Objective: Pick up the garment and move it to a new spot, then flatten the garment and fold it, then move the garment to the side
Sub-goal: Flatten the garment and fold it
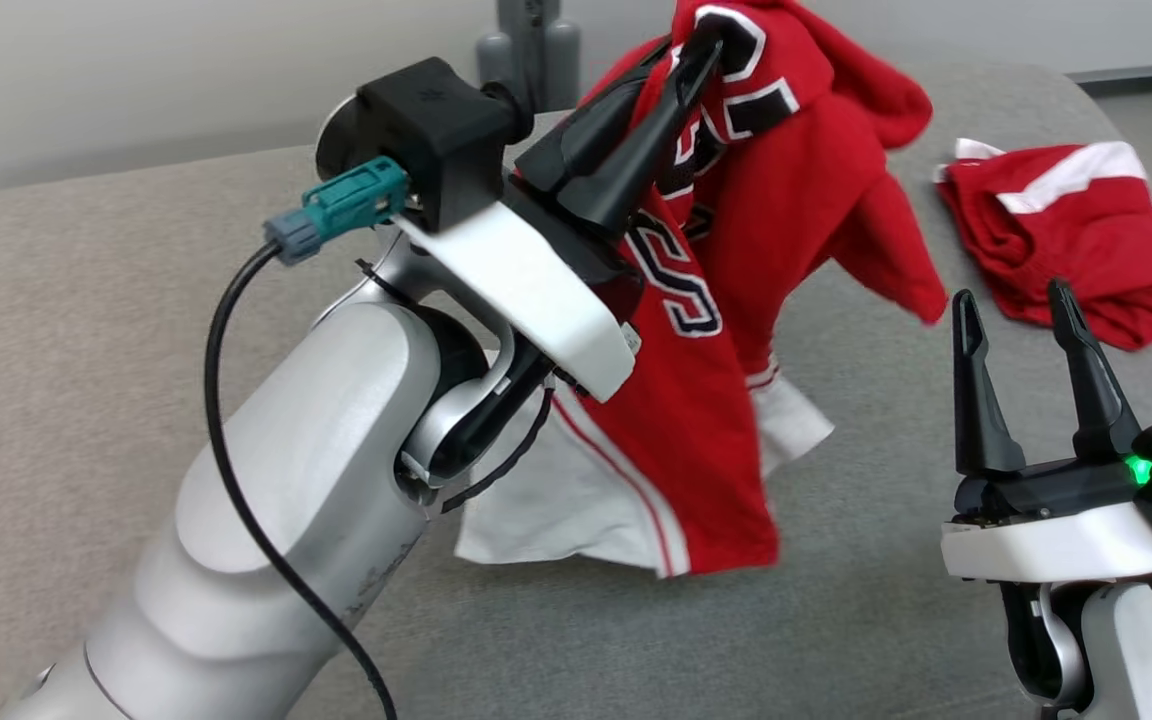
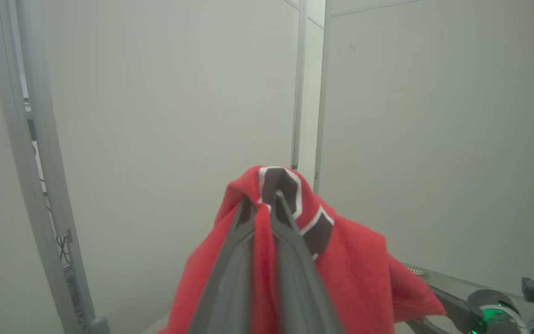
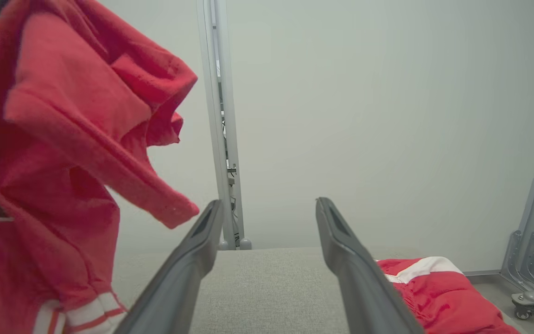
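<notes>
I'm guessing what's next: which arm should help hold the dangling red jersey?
Probably the right: the right gripper is open and free beside the red jersey with dark numbers, while the left gripper is shut on it.

I'm reading off the red jersey [image 1: 706, 440] in the head view: dark characters with white outlines run down its front, upper centre of the frame. The lowest character [image 1: 684, 280] is the clearest, and it looks like an S or a 5, I can't tell which. The top character [image 1: 751, 60], at the upper edge, is creased over, maybe a 2, not sure. In the left wrist view, a dark patch [image 2: 288, 185] edged in white sits mid-frame, unreadable
</notes>
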Controlling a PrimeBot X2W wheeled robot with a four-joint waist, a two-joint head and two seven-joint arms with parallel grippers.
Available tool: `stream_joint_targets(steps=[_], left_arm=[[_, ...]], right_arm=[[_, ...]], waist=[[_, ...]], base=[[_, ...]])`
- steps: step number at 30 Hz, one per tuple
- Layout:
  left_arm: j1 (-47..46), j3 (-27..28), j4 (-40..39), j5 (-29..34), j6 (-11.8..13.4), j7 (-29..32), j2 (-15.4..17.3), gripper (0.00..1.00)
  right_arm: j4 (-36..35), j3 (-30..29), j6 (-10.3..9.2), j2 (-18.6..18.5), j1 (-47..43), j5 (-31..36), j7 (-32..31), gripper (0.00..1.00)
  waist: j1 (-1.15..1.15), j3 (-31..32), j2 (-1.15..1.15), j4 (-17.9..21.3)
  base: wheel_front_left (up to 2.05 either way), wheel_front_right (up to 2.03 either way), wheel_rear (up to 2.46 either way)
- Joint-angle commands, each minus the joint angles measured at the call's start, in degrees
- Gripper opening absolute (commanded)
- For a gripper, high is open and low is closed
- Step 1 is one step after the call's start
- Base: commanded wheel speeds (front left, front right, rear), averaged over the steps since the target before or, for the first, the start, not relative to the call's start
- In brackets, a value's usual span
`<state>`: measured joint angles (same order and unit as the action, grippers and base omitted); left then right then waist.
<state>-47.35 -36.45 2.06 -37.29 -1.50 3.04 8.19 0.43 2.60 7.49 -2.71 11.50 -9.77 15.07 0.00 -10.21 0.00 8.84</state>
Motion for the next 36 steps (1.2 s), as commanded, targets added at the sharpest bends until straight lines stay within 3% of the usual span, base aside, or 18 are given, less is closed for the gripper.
stream_joint_targets(steps=[1, 5, 11, 12, 13, 19, 25, 32, 36], left_arm=[[-0.04, 0.13, 1.12, 0.22, 0.67, 0.44, 0.39, 0.00], [-1.26, -0.03, 6.58, 1.15, 0.78, 1.38, 1.77, 0.00], [-3.94, 1.67, 21.39, 1.60, -0.15, -0.89, 3.66, 0.00], [-4.64, 1.88, 23.90, 2.07, -0.17, -2.00, 3.85, 0.38], [-5.39, 2.32, 26.48, 2.30, -0.07, -3.15, 3.88, 1.00], [-9.55, 4.20, 37.90, 3.00, -0.33, -11.46, 2.90, 1.00], [-11.54, 5.29, 42.82, 2.72, -2.13, -16.43, 2.61, 1.00], [-7.42, 7.55, 40.47, 3.26, -2.94, -18.18, 3.40, 1.00], [-1.30, 11.86, 33.87, 3.91, -1.54, -18.20, 4.47, 1.00]], right_arm=[[-0.31, -0.13, 0.02, -0.26, 0.58, -0.47, -0.02, 1.00], [-0.45, 0.60, 0.02, -0.25, 1.31, -1.71, -0.02, 1.00], [-0.79, 3.45, 0.02, -0.25, 2.95, -3.41, -0.01, 1.00], [-0.79, 3.87, 0.02, -0.28, 3.22, -3.64, -0.01, 1.00], [-0.77, 4.37, 0.02, -0.27, 3.48, -3.97, -0.02, 1.00], [-0.29, 6.17, 0.02, -0.26, 4.39, -4.45, -0.02, 1.00], [0.07, 5.60, 0.02, -0.28, 3.55, -2.87, -0.02, 1.00], [0.06, 4.44, 0.02, -0.29, 2.65, -0.46, -0.02, 1.00], [0.33, 4.47, 0.02, -0.29, 2.16, 1.11, -0.02, 1.00]], waist=[[0.00, -0.69, 0.00, 2.30], [0.00, -2.09, 0.00, 4.83], [0.00, -4.99, 0.00, 8.87], [0.00, -5.41, 0.00, 9.42], [0.00, -5.82, 0.00, 9.88], [0.00, -6.98, 0.00, 10.79], [0.00, -5.86, 0.00, 7.49], [0.00, -3.61, 0.00, 1.57], [0.00, -2.51, 0.00, -0.98]], base=[[0.00, 0.00, 0.00], [0.00, 0.00, 0.00], [0.00, 0.00, 0.00], [0.00, 0.00, 0.00], [0.00, 0.00, 0.00], [0.00, 0.00, 0.00], [0.00, 0.00, 0.00], [0.00, 0.00, 0.00], [0.00, 0.00, 0.00]])
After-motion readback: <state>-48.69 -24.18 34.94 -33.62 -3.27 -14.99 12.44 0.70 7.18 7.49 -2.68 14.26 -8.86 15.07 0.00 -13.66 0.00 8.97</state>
